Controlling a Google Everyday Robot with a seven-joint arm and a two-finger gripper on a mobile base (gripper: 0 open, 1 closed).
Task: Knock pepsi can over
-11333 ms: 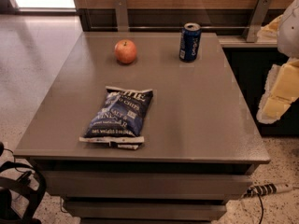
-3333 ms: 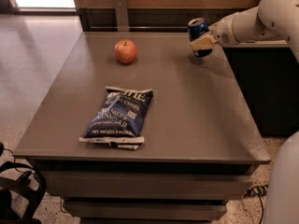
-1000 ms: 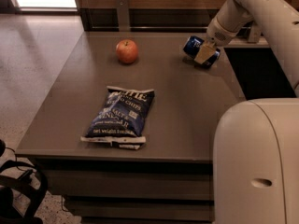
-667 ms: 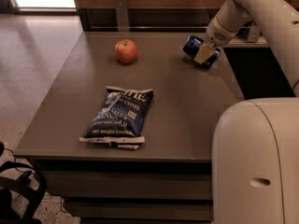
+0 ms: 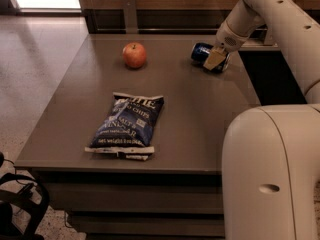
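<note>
The pepsi can (image 5: 202,52), dark blue, lies on its side at the back right of the table (image 5: 200,114). My gripper (image 5: 215,60) is right at the can, its tan fingers over the can's right end, low over the table top. My white arm reaches down to it from the upper right.
A red apple (image 5: 134,55) stands at the back middle of the table. A dark blue chip bag (image 5: 128,125) lies flat near the front left. A large white part of my arm (image 5: 270,174) fills the lower right. A wooden wall runs behind the table.
The can stood upright at first and now lies on its side. Over the last second the gripper and can have moved slightly to the left.
</note>
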